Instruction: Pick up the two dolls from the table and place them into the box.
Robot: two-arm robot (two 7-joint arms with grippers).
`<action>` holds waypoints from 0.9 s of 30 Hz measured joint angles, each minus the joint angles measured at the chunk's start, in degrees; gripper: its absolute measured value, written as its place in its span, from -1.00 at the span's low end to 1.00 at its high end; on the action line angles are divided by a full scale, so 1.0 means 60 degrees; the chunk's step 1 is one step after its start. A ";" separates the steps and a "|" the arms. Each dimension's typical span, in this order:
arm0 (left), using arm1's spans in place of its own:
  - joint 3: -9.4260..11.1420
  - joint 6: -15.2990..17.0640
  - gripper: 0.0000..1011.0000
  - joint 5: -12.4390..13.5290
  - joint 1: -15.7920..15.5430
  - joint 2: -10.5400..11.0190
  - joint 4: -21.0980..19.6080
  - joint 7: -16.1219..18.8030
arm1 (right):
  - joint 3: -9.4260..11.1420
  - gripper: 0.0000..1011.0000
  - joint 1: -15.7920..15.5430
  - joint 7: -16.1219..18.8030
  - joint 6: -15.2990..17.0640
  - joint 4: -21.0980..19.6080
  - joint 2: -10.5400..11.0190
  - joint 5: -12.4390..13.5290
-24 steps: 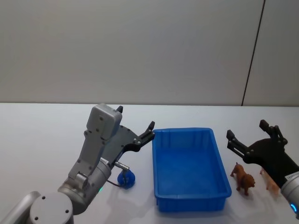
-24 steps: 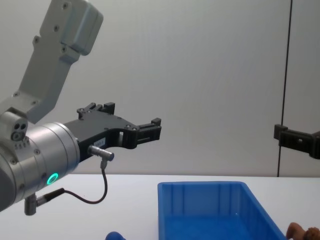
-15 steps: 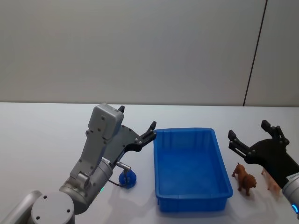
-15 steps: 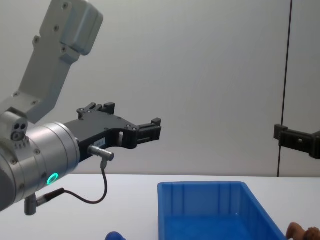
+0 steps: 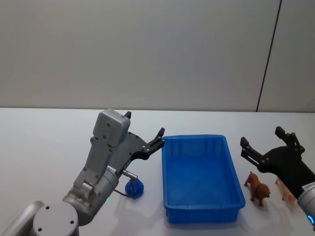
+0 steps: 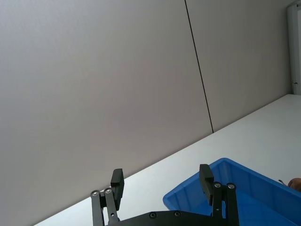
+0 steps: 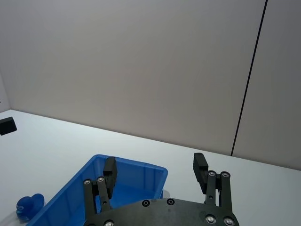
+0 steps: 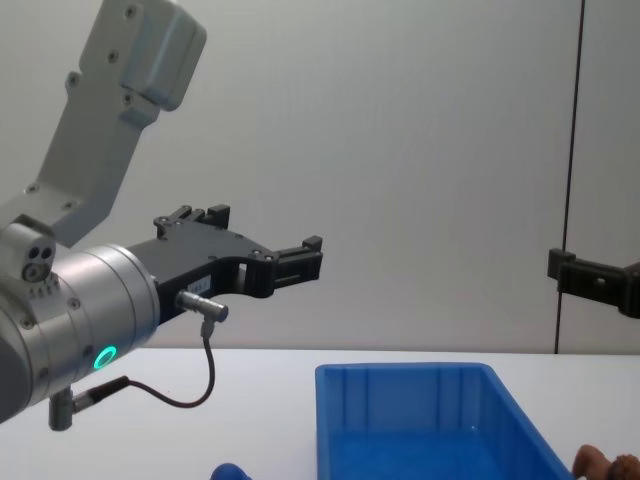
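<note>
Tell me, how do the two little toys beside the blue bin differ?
The brown doll stands on four legs like an animal; the blue doll is a rounded lump. The brown doll sits right of the box, the blue doll left. Both rest on the table, outside the box.

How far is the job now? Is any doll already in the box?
Done: nothing, the box is empty. In hand: nothing, the left gripper and right gripper hover open. Remaining: the blue doll and the brown doll, both on the table beside the box.
</note>
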 joint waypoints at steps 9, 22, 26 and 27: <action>0.0000 0.0000 0.99 0.0000 0.0000 0.0000 0.0000 0.0000 | 0.0000 0.98 0.0001 0.0000 0.0000 0.0000 0.0001 0.0000; 0.0000 0.0000 0.99 0.0000 0.0000 0.0000 0.0000 0.0000 | 0.0000 0.98 0.0000 0.0000 0.0000 0.0000 0.0000 0.0000; 0.0000 -0.0001 0.99 0.0000 0.0000 0.0000 0.0000 0.0000 | 0.0000 0.98 -0.0002 0.0001 -0.0008 0.0003 -0.0001 -0.0003; 0.0000 0.0000 0.99 0.0000 0.0000 0.0000 0.0000 0.0000 | 0.0004 0.98 -0.0007 -0.0002 -0.0016 0.0006 0.0000 -0.0011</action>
